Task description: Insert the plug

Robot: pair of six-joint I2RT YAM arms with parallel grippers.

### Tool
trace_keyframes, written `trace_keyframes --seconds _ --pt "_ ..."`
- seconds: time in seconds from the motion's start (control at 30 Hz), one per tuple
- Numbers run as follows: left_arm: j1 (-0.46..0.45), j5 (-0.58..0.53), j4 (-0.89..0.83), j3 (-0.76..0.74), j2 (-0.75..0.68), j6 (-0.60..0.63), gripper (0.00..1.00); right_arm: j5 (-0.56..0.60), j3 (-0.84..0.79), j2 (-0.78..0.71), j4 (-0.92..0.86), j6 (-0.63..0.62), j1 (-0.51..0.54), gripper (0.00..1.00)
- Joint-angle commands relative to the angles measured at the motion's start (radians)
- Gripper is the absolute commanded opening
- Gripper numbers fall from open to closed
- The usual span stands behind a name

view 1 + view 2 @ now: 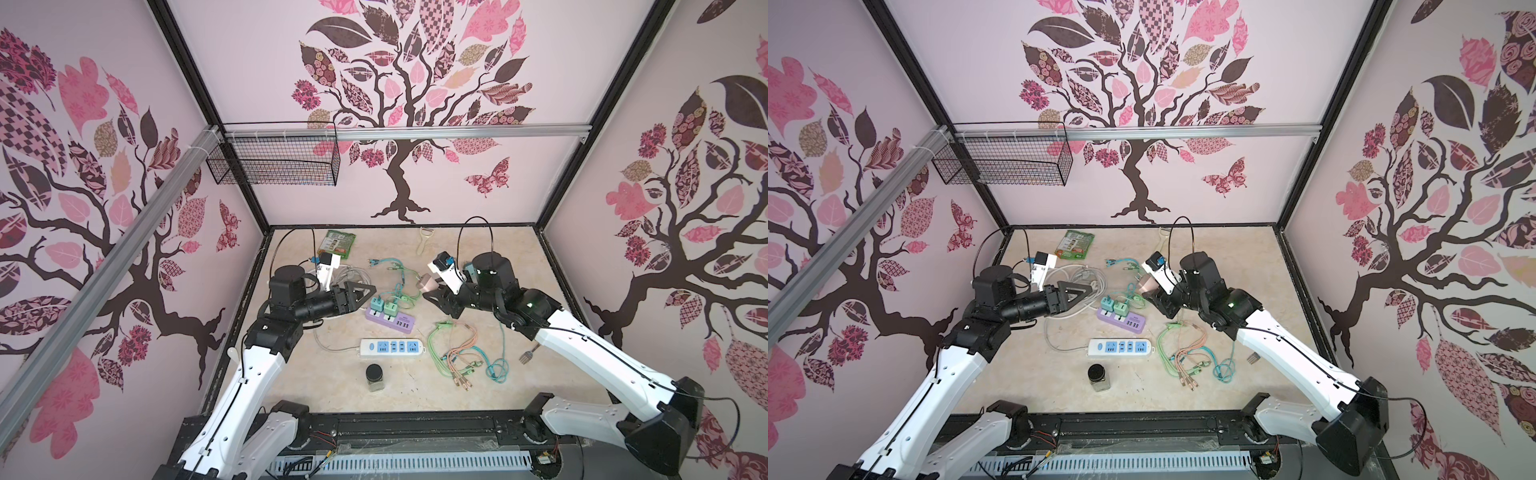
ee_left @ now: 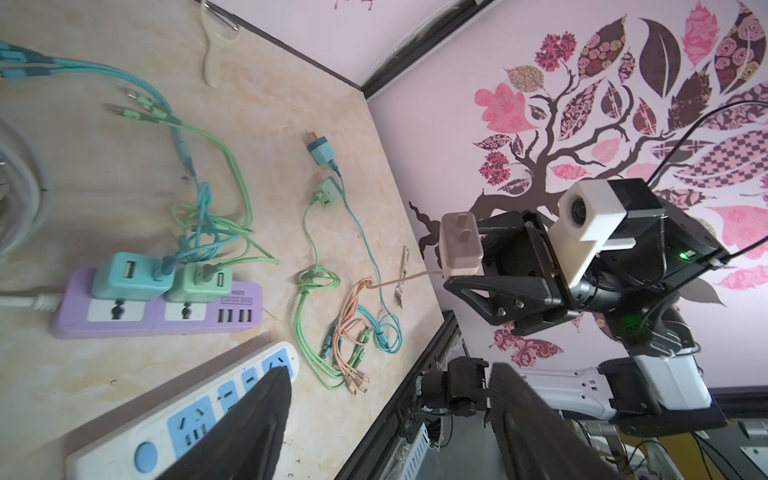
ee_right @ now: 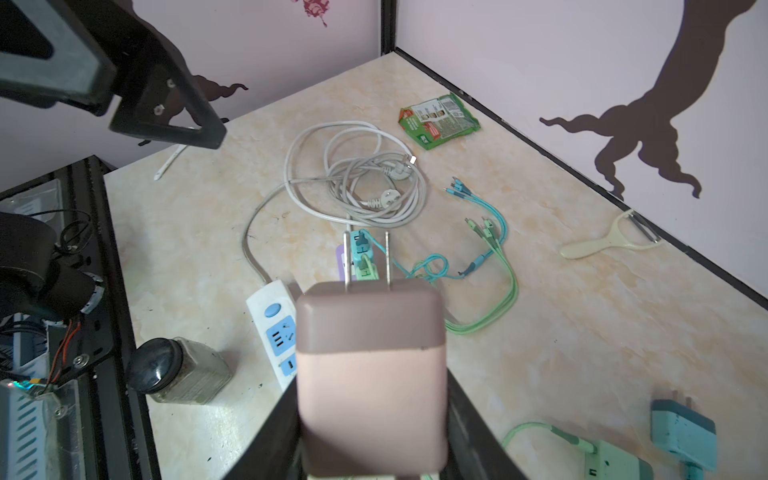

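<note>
Dusty-pink boxy charger plug held aloft.
Right pincer clamps its paler end; two flat metal prongs jut free, above the desk.

In a top view the right gripper holds a pink plug above the table, beyond the purple power strip. A teal adapter and a green adapter sit in this strip. The left gripper hovers just left of it, jaws apart and empty. A white power strip lies nearer the front.

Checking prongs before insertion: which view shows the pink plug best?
Right wrist view: the pink plug fills the frame, both prongs clear. Left wrist view shows it smaller, side-on; in both top views it's tiny.
</note>
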Motion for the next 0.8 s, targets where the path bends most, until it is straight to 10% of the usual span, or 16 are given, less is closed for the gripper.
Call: trace_keyframes --seconds 0.0,0.77 --pt "-0.029 0.012 0.052 0.048 0.022 -0.026 0.78 0.01 -0.01 -0.036 0.025 -0.023 0.038 0.24" --pt "-0.243 0.001 0.127 0.119 0.186 -0.035 0.71 0.048 -0.008 -0.024 0.046 -0.052 0.144 0.24"
